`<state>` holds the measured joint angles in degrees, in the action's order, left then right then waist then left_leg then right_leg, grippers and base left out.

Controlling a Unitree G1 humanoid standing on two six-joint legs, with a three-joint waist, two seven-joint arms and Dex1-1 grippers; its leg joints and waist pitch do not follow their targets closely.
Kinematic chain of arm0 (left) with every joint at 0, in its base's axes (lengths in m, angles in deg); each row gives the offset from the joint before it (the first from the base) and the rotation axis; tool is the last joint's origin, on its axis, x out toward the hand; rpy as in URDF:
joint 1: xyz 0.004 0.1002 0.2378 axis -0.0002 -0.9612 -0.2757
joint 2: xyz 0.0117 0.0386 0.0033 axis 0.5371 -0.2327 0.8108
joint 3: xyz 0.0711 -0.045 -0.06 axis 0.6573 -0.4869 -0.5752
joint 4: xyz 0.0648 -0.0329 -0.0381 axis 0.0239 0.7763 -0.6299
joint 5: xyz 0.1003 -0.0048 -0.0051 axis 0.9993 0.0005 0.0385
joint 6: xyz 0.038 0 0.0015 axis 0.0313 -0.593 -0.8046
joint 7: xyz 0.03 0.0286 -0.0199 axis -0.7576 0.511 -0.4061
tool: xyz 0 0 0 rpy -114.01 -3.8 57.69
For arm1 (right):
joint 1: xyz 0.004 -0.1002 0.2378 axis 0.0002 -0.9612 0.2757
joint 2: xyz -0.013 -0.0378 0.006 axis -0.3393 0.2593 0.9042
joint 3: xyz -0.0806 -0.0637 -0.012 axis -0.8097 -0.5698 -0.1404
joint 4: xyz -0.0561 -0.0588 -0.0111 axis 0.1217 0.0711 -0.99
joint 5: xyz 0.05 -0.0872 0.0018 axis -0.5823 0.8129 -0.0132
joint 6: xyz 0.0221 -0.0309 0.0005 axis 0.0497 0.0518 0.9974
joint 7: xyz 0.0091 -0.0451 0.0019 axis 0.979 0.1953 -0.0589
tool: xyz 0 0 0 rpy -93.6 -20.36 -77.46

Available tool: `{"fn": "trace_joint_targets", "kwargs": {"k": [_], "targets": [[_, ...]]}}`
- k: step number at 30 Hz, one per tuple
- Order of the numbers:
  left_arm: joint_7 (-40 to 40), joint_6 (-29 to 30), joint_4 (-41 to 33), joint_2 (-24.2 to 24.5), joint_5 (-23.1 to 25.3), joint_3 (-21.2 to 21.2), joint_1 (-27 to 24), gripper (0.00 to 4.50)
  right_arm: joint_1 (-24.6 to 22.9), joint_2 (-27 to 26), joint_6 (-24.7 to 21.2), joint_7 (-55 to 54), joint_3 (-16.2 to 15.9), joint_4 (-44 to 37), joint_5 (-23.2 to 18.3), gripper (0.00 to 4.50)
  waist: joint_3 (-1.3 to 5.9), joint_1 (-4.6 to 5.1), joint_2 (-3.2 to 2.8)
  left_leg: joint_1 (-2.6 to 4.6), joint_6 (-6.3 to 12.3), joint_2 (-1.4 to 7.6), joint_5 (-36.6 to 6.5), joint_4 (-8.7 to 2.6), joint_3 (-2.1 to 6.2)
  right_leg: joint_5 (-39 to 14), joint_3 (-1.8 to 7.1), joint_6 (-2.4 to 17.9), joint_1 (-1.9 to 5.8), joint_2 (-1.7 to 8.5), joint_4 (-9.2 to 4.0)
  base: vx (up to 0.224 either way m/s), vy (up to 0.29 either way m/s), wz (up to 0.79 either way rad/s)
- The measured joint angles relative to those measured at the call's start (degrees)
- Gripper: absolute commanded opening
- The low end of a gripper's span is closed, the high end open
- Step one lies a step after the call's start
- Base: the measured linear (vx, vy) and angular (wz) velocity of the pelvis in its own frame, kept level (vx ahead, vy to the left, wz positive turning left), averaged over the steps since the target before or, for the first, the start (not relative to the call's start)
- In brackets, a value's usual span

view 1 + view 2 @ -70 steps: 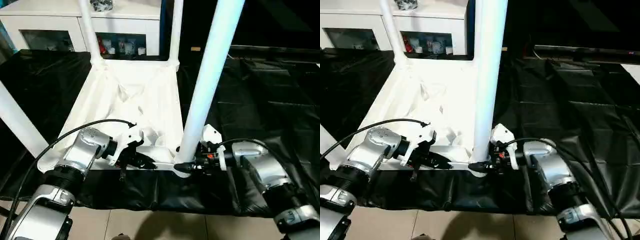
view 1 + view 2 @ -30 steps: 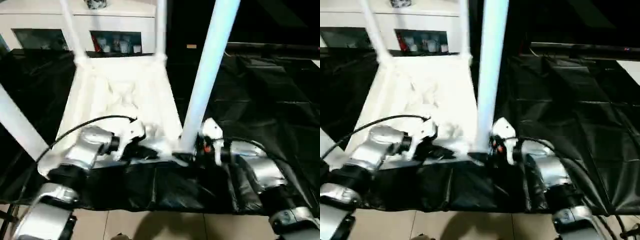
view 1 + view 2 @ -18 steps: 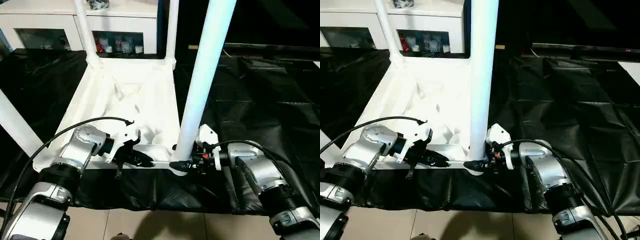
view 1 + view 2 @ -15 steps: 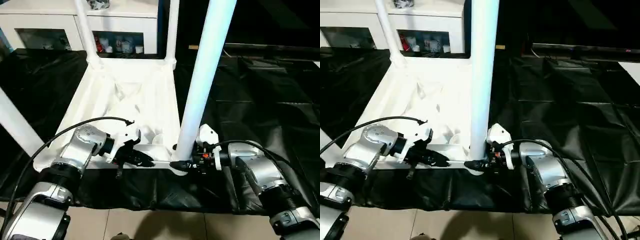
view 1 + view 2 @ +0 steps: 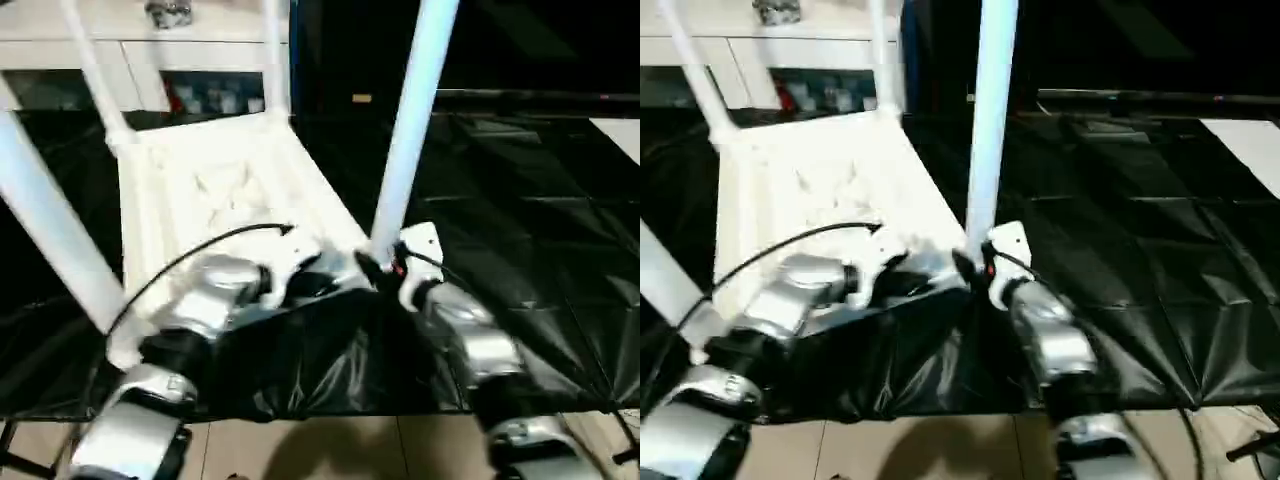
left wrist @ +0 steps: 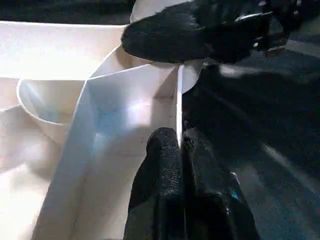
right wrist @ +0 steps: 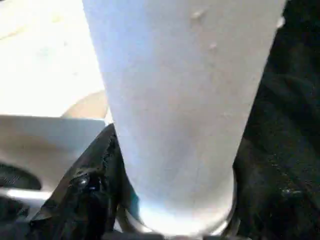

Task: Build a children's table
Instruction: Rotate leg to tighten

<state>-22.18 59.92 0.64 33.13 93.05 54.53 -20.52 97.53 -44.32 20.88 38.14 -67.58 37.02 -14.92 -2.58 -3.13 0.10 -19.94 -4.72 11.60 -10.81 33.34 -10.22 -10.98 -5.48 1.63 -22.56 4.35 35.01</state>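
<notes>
The white tabletop [image 5: 220, 190] lies upside down on black sheeting with its ribbed underside up. Four white legs stand in its corner sockets. My left gripper [image 5: 330, 280] is at the near edge, and in the left wrist view it [image 6: 179, 145] is shut on the thin rim [image 6: 178, 95]. My right gripper [image 5: 372, 268] is at the near right corner, at the foot of the near right leg [image 5: 408, 130]. That leg [image 7: 185, 100] looms close in the right wrist view, with one black finger [image 7: 90, 185] against its base. The other finger is on the right side of the base.
A white cabinet with glass doors [image 5: 180, 80] stands behind the table. Black sheeting [image 5: 520, 220] covers the ground to the right and bunches up [image 5: 320, 360] in front of my arms. Tiled floor [image 5: 330, 450] lies nearest me.
The picture has shifted. Both grippers and the near edge they hold now sit farther from me, and the table has turned, its far corners swinging left. The sheeting has bunched up.
</notes>
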Motion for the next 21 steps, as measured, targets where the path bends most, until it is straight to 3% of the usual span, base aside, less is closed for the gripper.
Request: {"fn": "trace_joint_targets", "kwargs": {"k": [7,10,14,17,21], "targets": [[-1.8,-1.3,-0.4,0.8,0.2,0.5,0.0,0.00,0.1,0.7,0.3,4.1,0.1,-0.2,-1.0,3.86,-0.02,-0.13,0.01,-0.14,0.02,-0.01,0.0,-0.08,-0.01,0.1,0.00,0.2,-0.14,0.00,-0.05,0.000,0.000,0.00],[-6.5,-3.3,-0.9,3.0,-0.9,1.0,-0.5,0.00,-0.5,4.4,-1.2,13.1,-2.4,-2.6,-1.9,4.19,-0.06,-0.24,0.04,-0.27,0.04,0.00,0.0,-0.19,-0.01,0.1,-0.02,0.2,-0.36,-0.03,-0.03,0.000,0.000,0.00],[-12.1,-5.4,-0.9,6.0,-1.9,1.7,-0.6,0.00,-1.1,8.3,-2.6,23.6,-5.4,-5.3,-3.4,4.19,-0.10,-0.67,0.04,-0.28,0.07,0.04,0.0,-0.18,-0.01,0.0,-0.08,0.3,-0.49,-0.04,-0.02,0.000,0.000,0.00],[-16.1,-6.7,-0.8,7.6,-2.2,2.3,-0.6,0.00,-2.0,11.5,-4.0,31.8,-7.0,-9.1,-5.2,4.19,-0.13,-1.62,0.09,-0.28,0.11,0.04,-0.1,-0.08,-0.02,0.0,-0.08,0.3,-0.46,-0.03,-0.02,0.000,0.000,0.00],[-21.2,-8.0,-0.5,9.8,-2.8,2.8,-0.6,0.00,-2.1,15.4,-6.1,41.7,-9.7,-12.9,-6.8,3.85,-0.14,-2.51,0.11,-0.21,0.12,0.07,-0.1,0.03,-0.03,0.0,-0.08,0.3,-0.37,-0.02,0.02,0.000,0.000,0.00]]}}
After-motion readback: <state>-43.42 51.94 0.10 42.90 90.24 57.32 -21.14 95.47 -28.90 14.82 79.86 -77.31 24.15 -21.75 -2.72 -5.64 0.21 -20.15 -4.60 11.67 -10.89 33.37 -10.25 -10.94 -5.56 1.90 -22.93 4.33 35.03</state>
